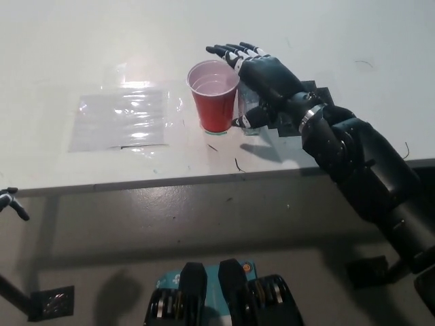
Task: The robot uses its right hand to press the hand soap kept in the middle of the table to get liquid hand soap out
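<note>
My black right hand (268, 73) is held around the side of the clear hand soap bottle (249, 121), open, with its fingers stretched flat toward the rim of the red cup (213, 96). The hand covers the bottle's pump and upper part, so only the lower clear body shows, just right of the cup. The thumb curls down beside the bottle. The cup stands upright on the white table (81, 54) with a pale inside. Only a tip of my black left hand (11, 204) shows at the left edge, below the table.
A clear plastic sheet (124, 119) lies flat on the table left of the cup. A dark flat patch (314, 92) sits under my right wrist. The table's front edge (170, 182) runs across the middle of the view.
</note>
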{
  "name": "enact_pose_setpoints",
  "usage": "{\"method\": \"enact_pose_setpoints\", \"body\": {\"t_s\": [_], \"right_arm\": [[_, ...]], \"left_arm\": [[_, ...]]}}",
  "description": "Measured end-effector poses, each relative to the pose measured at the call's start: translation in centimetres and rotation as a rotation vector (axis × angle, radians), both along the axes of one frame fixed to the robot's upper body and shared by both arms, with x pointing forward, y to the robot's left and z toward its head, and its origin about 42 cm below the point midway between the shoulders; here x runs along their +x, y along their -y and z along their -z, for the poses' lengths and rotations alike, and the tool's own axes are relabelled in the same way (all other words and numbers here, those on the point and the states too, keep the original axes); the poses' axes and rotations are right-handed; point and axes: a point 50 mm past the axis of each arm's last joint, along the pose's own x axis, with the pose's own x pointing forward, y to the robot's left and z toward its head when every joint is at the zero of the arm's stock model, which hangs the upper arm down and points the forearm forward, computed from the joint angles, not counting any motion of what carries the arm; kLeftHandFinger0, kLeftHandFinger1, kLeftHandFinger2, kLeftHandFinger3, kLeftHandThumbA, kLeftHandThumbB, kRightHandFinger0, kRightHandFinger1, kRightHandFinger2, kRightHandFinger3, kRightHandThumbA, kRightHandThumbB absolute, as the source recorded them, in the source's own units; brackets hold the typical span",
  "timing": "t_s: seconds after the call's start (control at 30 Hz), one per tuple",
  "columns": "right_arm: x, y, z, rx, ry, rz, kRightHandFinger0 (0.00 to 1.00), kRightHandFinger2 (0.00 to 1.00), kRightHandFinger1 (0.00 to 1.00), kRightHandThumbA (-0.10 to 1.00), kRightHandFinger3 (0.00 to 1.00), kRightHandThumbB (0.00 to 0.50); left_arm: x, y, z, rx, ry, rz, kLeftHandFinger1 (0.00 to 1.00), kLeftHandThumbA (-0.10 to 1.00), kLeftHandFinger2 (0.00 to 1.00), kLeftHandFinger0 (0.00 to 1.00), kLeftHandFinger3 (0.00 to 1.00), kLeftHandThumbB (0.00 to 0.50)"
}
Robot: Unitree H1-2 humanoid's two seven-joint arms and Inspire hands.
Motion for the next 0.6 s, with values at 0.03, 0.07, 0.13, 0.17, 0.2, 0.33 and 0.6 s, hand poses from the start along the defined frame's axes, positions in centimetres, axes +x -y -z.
{"method": "enact_pose_setpoints", "body": {"t_s": [0.03, 0.07, 0.13, 0.17, 0.2, 0.33, 0.6], "right_arm": [[0.0, 0.0, 0.0, -0.014, 0.004, -0.002, 1.00, 1.00, 1.00, 1.00, 1.00, 0.450], [0.0, 0.0, 0.1, -0.024, 0.007, -0.005, 1.00, 1.00, 1.00, 1.00, 1.00, 0.462], [0.0, 0.0, 0.1, -0.043, 0.014, -0.007, 1.00, 1.00, 1.00, 1.00, 1.00, 0.459], [0.0, 0.1, 0.1, -0.053, 0.018, -0.008, 1.00, 1.00, 1.00, 1.00, 1.00, 0.497], [0.1, 0.1, 0.1, -0.074, 0.024, -0.009, 1.00, 1.00, 1.00, 1.00, 1.00, 0.499], [0.3, 0.6, 0.1, -0.129, 0.039, -0.003, 1.00, 1.00, 1.00, 1.00, 1.00, 0.499], [0.5, 1.3, 0.0, -0.195, 0.063, 0.006, 1.00, 1.00, 1.00, 1.00, 1.00, 0.455]], "left_arm": [[0.1, 0.0, -0.2, 0.002, 0.004, 0.001, 1.00, 1.00, 1.00, 1.00, 0.79, 0.186], [0.2, 0.1, -0.3, 0.004, 0.006, 0.002, 1.00, 1.00, 0.99, 1.00, 0.78, 0.182], [0.2, 0.1, -0.4, 0.006, 0.006, 0.004, 1.00, 1.00, 1.00, 1.00, 0.78, 0.174], [0.3, 0.1, -0.4, 0.007, 0.006, 0.004, 1.00, 1.00, 1.00, 1.00, 0.79, 0.166], [0.3, 0.1, -0.4, 0.008, 0.005, 0.005, 1.00, 1.00, 1.00, 1.00, 0.80, 0.165], [0.6, 0.1, -1.0, 0.014, 0.011, 0.007, 1.00, 1.00, 1.00, 1.00, 0.79, 0.190], [1.1, 0.2, -1.9, 0.017, 0.032, 0.012, 1.00, 1.00, 0.98, 1.00, 0.81, 0.183]]}}
